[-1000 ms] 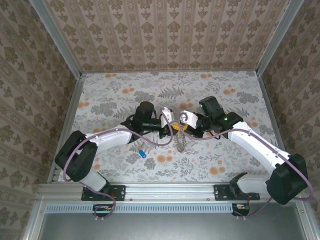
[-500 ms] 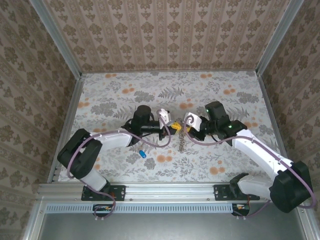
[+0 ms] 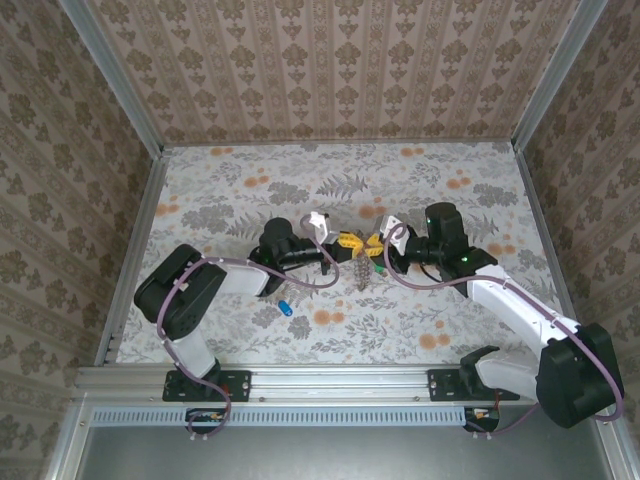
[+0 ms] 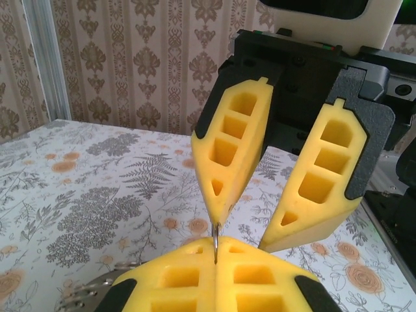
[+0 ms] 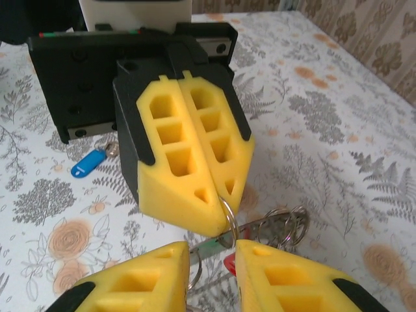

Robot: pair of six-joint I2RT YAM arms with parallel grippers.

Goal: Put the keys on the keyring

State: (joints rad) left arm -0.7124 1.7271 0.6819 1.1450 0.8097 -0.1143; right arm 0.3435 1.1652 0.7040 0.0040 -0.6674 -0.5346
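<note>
**Top view, near edge first.** The blue key (image 3: pixel 284 306) lies flat on the floral surface (image 3: pixel 450 320). It is alone, near the L forearm and well apart from the other keys. Farther in, approx. mid-surface, a bunch of keys (image 3: pixel 360 273) w/ small rings sits just on the near side of the point where the two arms meet. A green head shows on its R side. It cannot be told whether the bunch rests on the surface or hangs clear.

Just beyond the bunch, the left gripper (image 3: pixel 349 244) and right gripper (image 3: pixel 373 245) face each other tip to tip, close together.

**L wrist view.** The left gripper's fingers (image 4: pixel 175 279) are pressed together and clamped on the keyring (image 4: pixel 214 234). Its thin wire stands up out of the seam btwn them. Opposite, the right gripper's fingers (image 4: pixel 234 149) stand apart in a V. The tip of one touches the wire and the other is clear of it.

**R wrist view.** The ring loop drops from the left gripper's tips into the gap btwn the parted R fingers. A red head and a green head lie in or just beside that gap, w/ a cluster of small rings to one side. Farther back, the blue key lies beside the left gripper's black body. The patterned wall stands beyond.
</note>
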